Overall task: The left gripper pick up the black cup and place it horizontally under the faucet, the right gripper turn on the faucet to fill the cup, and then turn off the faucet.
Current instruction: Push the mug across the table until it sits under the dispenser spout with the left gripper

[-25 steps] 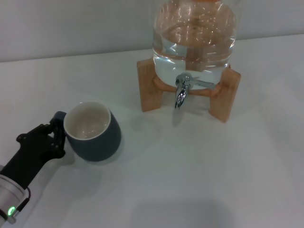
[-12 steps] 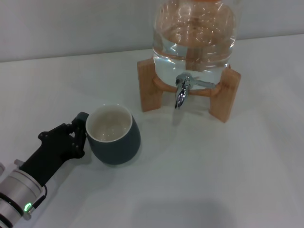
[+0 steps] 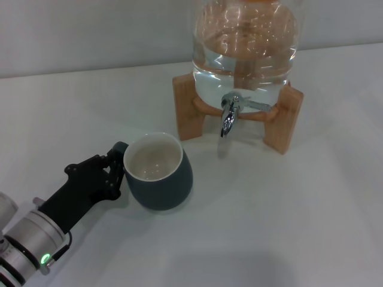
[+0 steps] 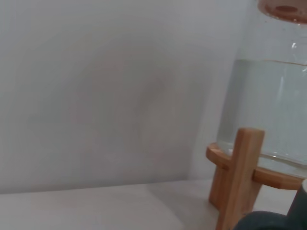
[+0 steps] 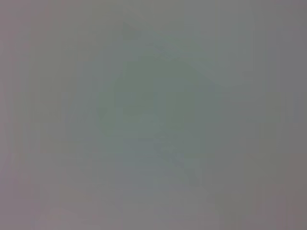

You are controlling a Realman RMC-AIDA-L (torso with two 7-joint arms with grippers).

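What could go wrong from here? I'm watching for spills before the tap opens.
The left gripper holds the cup only by its small handle, so the cup could swivel or slip as it travels. The cup sits left of and nearer than the faucet; stopping short would send water onto the table. The wooden stand flanks the spout closely, so the cup may bump a leg.

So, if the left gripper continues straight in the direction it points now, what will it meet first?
The left gripper already holds the black cup by its handle. Beyond the cup, the line probably reaches the wooden stand under the faucet; depth is unclear.
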